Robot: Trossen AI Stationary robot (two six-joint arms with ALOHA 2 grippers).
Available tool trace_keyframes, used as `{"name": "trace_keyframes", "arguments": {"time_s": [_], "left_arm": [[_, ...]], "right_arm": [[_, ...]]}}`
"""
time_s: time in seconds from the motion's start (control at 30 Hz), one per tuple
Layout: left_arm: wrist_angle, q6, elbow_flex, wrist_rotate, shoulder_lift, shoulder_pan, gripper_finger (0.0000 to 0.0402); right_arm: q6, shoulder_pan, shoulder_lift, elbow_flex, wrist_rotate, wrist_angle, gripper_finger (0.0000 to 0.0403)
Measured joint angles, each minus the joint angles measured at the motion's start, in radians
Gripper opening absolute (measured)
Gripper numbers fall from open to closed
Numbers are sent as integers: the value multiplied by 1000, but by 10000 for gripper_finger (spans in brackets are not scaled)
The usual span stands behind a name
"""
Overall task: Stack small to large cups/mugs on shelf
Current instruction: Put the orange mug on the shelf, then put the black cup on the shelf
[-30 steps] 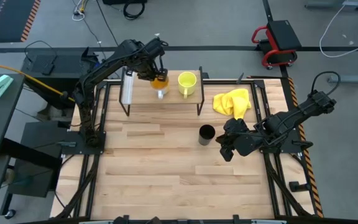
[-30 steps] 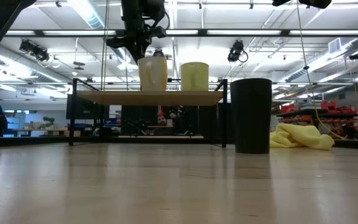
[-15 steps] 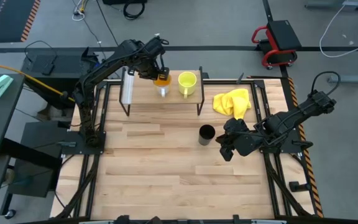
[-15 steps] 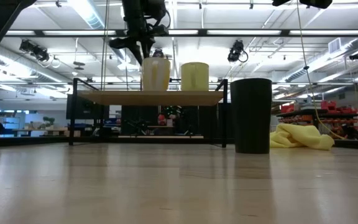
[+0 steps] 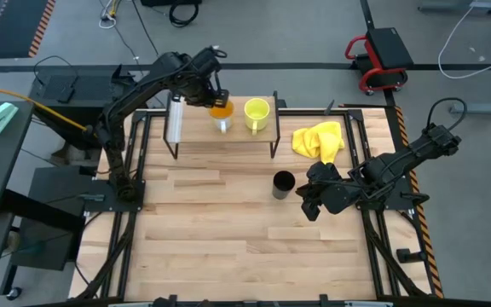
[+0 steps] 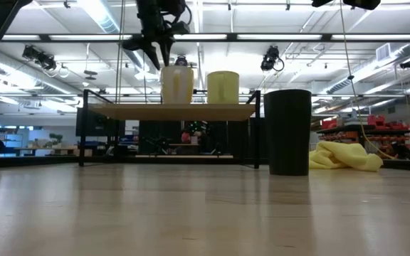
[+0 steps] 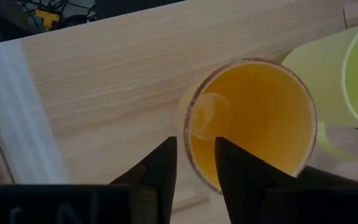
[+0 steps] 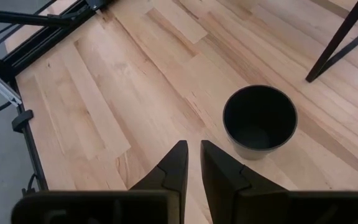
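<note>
The orange-inside mug (image 5: 220,109) (image 6: 177,84) (image 7: 253,118) stands upright on its base on the shelf (image 5: 199,128) (image 6: 141,112), close beside the yellow-green mug (image 5: 256,113) (image 6: 223,87). My left gripper (image 6: 151,53) (image 7: 196,168) hovers open just above the orange-inside mug, its fingers on either side of the rim's edge. The black cup (image 5: 283,183) (image 8: 260,119) stands upright on the table in front of the shelf. My right gripper (image 5: 307,200) (image 8: 194,155) waits shut on the table's right, next to the black cup.
A yellow cloth (image 5: 320,139) (image 6: 344,158) lies crumpled on the table right of the shelf. A pale strip (image 5: 176,119) covers the shelf's left end. Bare tabletop (image 5: 228,230) stretches toward the near edge. Black frame rails (image 5: 139,170) border the table.
My left gripper has risen a little off the orange-inside mug and drifted toward the far edge. The mug first slid slightly toward the yellow-green mug and now stays put on the shelf. The right arm has kept still.
</note>
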Motion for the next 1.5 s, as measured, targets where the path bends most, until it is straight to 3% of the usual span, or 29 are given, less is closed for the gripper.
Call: {"name": "trace_keyframes", "arguments": {"time_s": [0.37, 0.53, 0.83, 0.97, 1.13, 1.33, 1.5], "left_arm": [[-115, 74, 1, -3, -80, -14, 113], [-131, 126, -3, -10, -138, -85, 118], [-130, 89, -2, -162, -228, -306, 111], [-129, 41, -2, -202, -233, -420, 112], [-129, -26, -2, -321, -232, -579, 113], [-127, -192, -41, -468, -231, -786, 105], [-129, -381, -171, -555, -231, -939, 103]], "right_arm": [[0, 1, 0, 0, 0, 0, 50], [-4, 1, 0, 0, 0, -1, 50], [-20, 1, 0, 0, -1, -3, 50], [-29, 1, 0, 0, -23, -3, 50], [-31, 1, 0, 0, -38, -3, 50], [-31, 1, 0, 0, -72, -3, 50], [-31, 1, 0, 0, -76, -3, 50]]}}
